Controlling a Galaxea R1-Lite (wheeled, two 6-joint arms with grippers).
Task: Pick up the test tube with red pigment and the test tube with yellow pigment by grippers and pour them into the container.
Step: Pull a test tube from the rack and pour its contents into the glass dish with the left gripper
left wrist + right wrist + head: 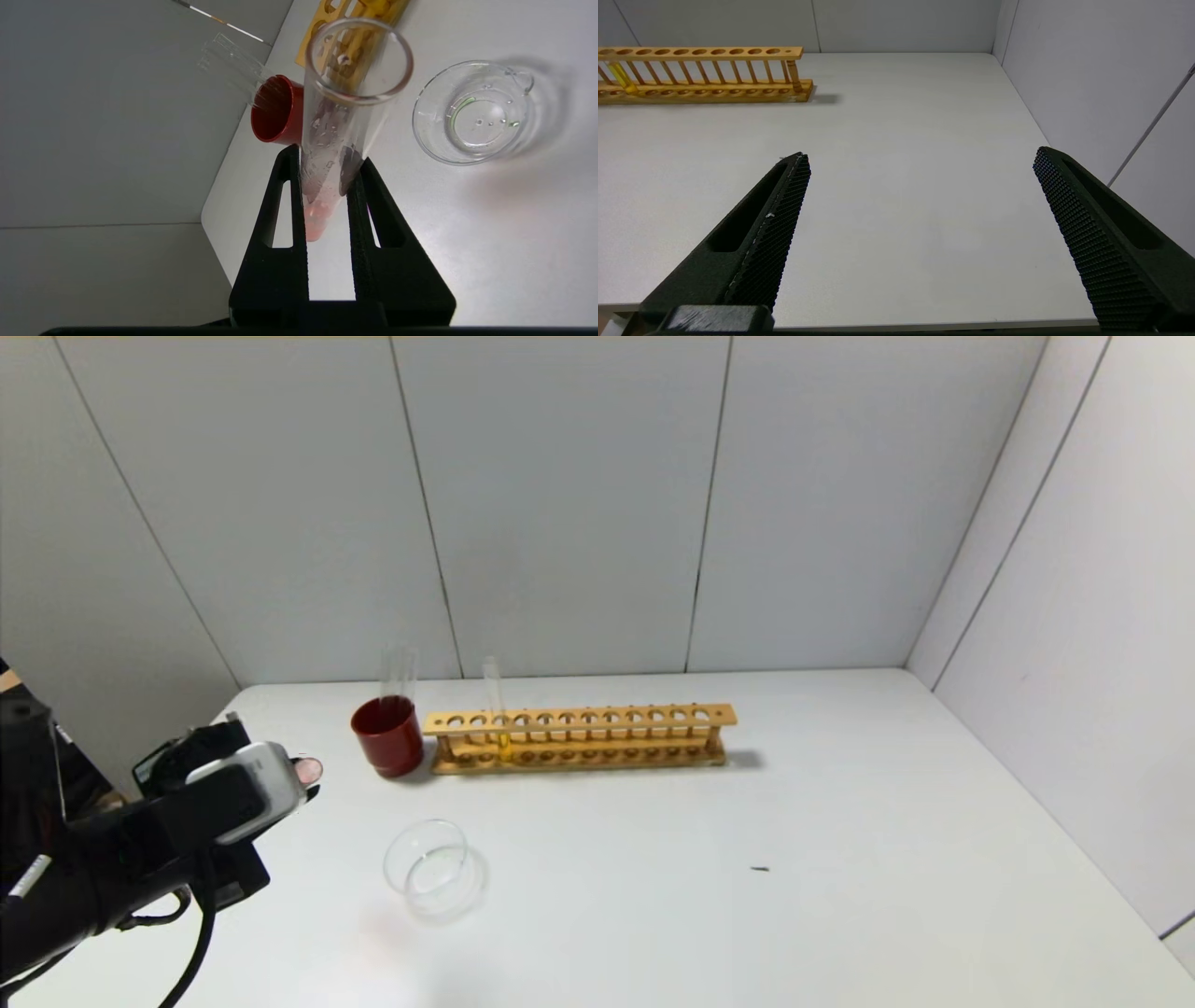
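Left tool [327, 161] clamped on red-pigment test tube [343, 112], near table's left edge

Clear glass dish [431, 868] sits just right of it on table [747, 915]. Yellow-pigment test tube [495, 709] upright in wooden rack [579, 737] towards back edge, dark red cup [387, 735] beside rack's left end. Right tool [920, 172] spread wide, holding nothing, over the table's right side

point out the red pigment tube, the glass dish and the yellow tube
test tube with red pigment [317, 219], left wrist view, red liquid at its bottom
container [431, 870], head view, near rim
test tube with yellow pigment [503, 739], head view, yellow liquid
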